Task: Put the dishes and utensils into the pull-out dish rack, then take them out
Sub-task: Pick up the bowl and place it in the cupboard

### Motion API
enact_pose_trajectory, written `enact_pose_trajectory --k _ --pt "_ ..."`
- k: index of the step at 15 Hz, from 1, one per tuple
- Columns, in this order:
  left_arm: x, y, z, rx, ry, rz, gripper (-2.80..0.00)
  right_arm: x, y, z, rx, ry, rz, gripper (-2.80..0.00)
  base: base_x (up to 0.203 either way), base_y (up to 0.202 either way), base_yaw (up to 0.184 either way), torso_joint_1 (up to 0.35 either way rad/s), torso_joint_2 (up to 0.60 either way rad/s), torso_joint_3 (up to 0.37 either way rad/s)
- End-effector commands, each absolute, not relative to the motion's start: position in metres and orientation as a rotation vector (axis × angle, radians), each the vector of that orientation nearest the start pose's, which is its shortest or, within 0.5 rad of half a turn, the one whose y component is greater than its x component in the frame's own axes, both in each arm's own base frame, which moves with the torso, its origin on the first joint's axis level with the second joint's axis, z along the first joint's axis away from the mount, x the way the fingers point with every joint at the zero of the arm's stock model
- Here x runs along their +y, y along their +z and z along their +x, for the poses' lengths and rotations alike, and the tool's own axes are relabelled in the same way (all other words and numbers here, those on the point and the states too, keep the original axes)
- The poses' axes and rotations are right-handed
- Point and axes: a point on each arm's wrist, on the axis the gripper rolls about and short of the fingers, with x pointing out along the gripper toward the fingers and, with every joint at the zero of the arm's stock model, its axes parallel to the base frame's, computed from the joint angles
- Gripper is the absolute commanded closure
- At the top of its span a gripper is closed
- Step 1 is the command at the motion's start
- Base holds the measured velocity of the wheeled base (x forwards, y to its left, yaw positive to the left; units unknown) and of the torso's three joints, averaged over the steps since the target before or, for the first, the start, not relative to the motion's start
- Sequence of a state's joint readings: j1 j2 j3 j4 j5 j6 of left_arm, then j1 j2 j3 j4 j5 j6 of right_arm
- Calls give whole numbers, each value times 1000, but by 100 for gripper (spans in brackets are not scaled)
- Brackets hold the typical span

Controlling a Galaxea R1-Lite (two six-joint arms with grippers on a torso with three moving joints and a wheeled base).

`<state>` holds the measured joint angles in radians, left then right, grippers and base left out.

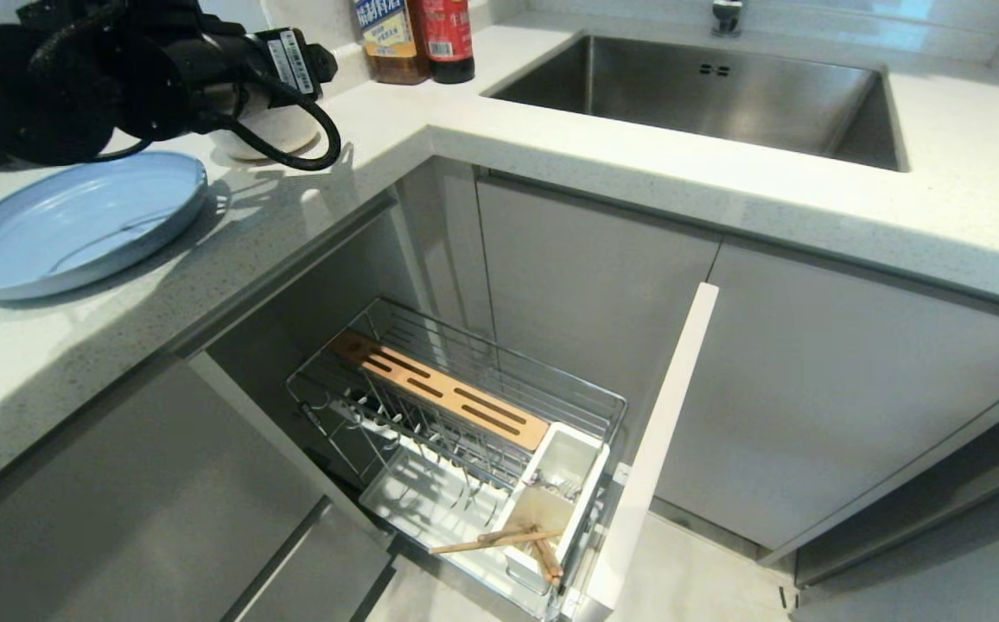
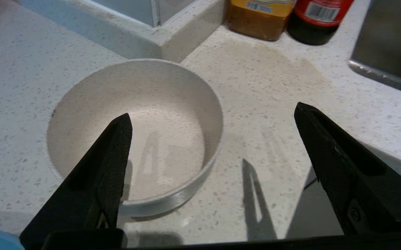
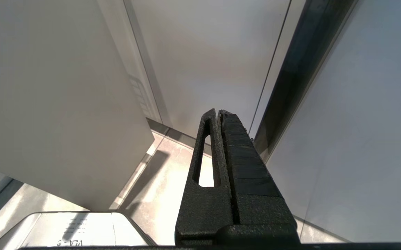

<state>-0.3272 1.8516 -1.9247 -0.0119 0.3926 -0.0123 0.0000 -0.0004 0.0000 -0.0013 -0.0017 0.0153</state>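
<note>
Left gripper (image 2: 212, 121) hangs spread wide and empty over the cream bowl (image 2: 134, 132) – one finger inside its rim, bare counter (image 2: 273, 104) to the right; right gripper (image 3: 219, 113) clenched.

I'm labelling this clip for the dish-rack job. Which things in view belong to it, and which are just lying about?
Job:
blue plate
cream bowl
chopsticks
dish rack
left gripper, open at the bowl

Lying about:
two bottles
sink
</note>
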Motion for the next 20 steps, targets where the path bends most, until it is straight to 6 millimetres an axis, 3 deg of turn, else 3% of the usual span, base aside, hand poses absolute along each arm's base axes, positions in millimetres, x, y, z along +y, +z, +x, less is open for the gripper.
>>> enact_pose_trajectory --k 1,20 --pt "-103 380 342 -68 74 -37 -280 0 75 -23 0 -2 15 0 0 0 0 0 0 0" --pt "-106 369 352 -30 38 -4 -280 0 75 -23 0 -2 15 0 0 0 0 0 0 0"
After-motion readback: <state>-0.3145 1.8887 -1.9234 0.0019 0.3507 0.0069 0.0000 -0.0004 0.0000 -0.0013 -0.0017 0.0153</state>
